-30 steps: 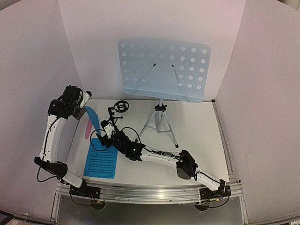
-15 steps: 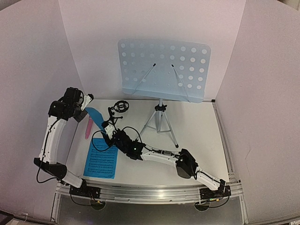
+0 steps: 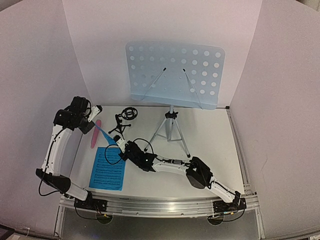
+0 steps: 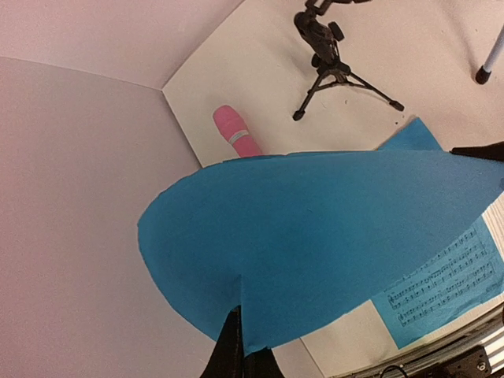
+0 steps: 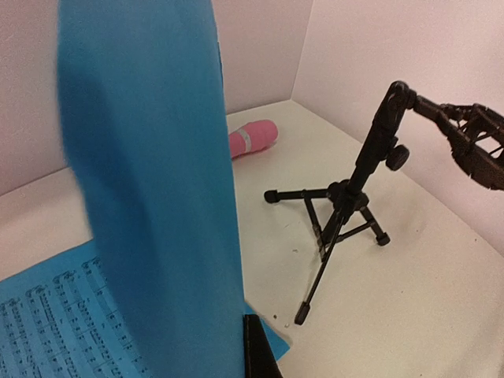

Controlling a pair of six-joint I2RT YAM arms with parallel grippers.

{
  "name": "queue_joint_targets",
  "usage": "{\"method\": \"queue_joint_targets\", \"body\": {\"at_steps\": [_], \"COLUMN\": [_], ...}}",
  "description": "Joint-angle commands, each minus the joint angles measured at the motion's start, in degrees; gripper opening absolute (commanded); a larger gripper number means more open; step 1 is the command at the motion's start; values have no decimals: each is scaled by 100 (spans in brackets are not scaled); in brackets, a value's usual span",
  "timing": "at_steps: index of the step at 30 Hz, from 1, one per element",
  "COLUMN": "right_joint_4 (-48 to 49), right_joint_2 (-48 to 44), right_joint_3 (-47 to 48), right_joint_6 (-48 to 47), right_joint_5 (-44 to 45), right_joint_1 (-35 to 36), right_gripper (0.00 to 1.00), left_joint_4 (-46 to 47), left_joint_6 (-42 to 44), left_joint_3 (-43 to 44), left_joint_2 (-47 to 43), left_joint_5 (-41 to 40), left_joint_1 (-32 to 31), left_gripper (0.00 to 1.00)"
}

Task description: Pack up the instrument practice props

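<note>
Top external view: my left gripper [image 4: 239,335] and right gripper [image 5: 253,342] each pinch the lifted blue page [image 4: 315,228] strung between their jaws, while the second page [image 3: 107,170] below them and the pink microphone [image 3: 95,134], mic stand [image 3: 125,119] and music stand [image 3: 175,75] beyond remain unpacked.

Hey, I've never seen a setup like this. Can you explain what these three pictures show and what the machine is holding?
It is a robot: two white arms bolted at the near edge of a table. One picture looks down from above. The other two come from small cameras on the wrists. On the table are a pink microphone, a small black mic stand, a tall music stand and a printed blue music page. The left tool and the right tool are both shut on a second blue page, holding it up between them.
</note>
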Motion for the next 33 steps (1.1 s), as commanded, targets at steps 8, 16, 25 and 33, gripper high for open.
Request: {"method": "queue_joint_targets", "body": {"at_steps": [8, 16, 25, 33], "right_joint_4": [-732, -2313, -3475, -4116], "right_joint_2": [-1900, -2265, -2380, -2163], "right_joint_3": [-1050, -588, 14, 590], "right_joint_6": [185, 377, -158, -530], "right_joint_5": [-1175, -2025, -2104, -2191], "right_joint_1": [-23, -9, 143, 173], "right_gripper": [0, 0, 0, 0], "left_joint_4": [-1960, -1613, -1290, -1377], "left_joint_6": [1144, 3197, 3195, 3371], "left_joint_3": [-536, -1052, -1095, -1369], "left_joint_2": [-517, -1682, -1660, -1674], "left_joint_5": [471, 2855, 3109, 2527], "left_joint_1": [-6, -16, -101, -503], "left_gripper": [49, 90, 89, 65]}}
